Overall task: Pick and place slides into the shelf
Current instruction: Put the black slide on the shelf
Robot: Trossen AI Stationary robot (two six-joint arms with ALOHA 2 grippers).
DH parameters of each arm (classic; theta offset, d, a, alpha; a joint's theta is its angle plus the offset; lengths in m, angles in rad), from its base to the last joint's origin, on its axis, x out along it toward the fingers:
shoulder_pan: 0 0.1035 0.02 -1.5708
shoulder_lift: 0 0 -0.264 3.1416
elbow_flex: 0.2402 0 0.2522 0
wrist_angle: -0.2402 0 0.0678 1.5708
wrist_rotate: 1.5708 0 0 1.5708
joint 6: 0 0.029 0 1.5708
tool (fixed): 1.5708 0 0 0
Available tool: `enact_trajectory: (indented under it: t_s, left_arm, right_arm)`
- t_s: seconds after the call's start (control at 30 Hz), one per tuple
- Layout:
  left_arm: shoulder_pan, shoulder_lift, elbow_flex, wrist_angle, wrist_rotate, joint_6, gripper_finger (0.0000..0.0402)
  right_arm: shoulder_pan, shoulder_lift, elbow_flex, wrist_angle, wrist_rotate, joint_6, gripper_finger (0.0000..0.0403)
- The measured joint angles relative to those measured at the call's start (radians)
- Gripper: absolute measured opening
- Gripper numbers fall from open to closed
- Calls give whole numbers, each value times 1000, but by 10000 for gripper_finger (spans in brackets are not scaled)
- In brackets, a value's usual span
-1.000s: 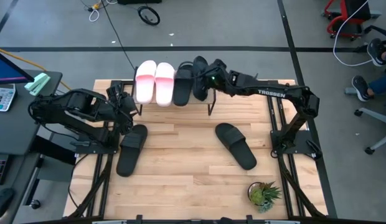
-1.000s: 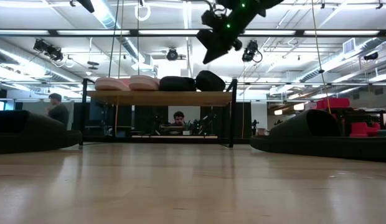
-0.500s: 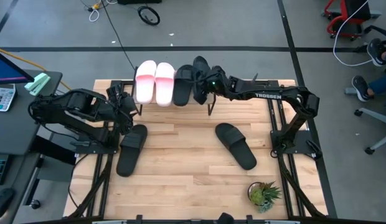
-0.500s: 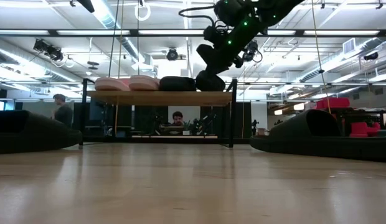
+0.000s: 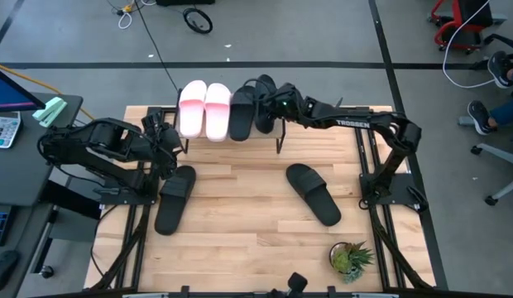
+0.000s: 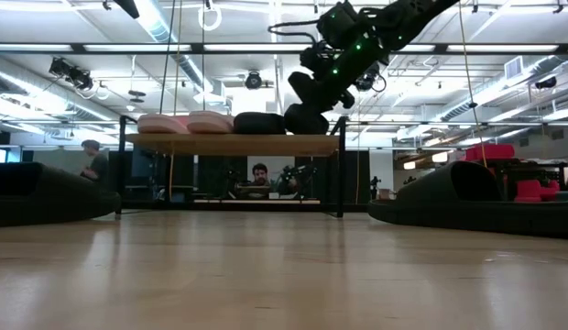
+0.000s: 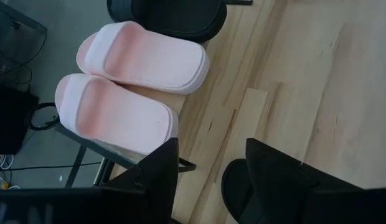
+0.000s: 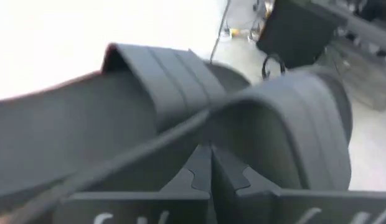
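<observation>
The shelf (image 6: 234, 144) stands at the table's far edge. On its plank lie two pale pink slides (image 5: 205, 109) and, to their right, two black slides side by side (image 5: 242, 113) (image 5: 266, 99). My right gripper (image 5: 274, 108) is shut and down on the rightmost black slide (image 6: 307, 119). Two more black slides lie flat on the tabletop, one on the left (image 5: 175, 199) and one right of centre (image 5: 314, 194). My left gripper (image 7: 211, 183) is open above the far end of the left one (image 7: 243, 190), touching nothing. My right gripper comes slanting down from the table's right side, its shut fingers (image 8: 227, 177) against the rightmost black slide beside its wide strap (image 8: 292, 124). The slide lies on the shelf's plank next to the other black slide (image 8: 118, 124). The exact spot of touch is hidden by the fingers.
A small potted plant (image 5: 350, 258) stands near the table's near right corner. The tabletop between the two loose slides is bare wood (image 5: 240, 207). Beyond the table I see people in the room (image 6: 258, 174) and office chairs on the floor (image 5: 488, 91).
My right gripper has come down from above the shelf's right end onto the rightmost black slide and has shifted slightly toward the table's left. My left arm has kept still.
</observation>
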Motion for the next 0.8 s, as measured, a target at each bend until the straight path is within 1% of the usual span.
enact_trajectory:
  t_s: [0.07,0.23,0.43,0.6,0.8]
  left_arm:
    - [0,0,0,0,0,0,188]
    - [0,0,0,1,-1,1,187]
    - [0,0,0,2,-1,1,193]
    - [0,0,0,2,-1,0,191]
    - [0,0,0,2,-1,1,189]
  right_arm:
    - [-2,12,0,53,-7,-18,0]
    - [-21,24,1,59,-17,-21,0]
    - [-41,46,7,-30,-33,4,0]
    - [-44,55,6,-66,6,18,0]
    - [-46,56,7,-104,11,25,0]
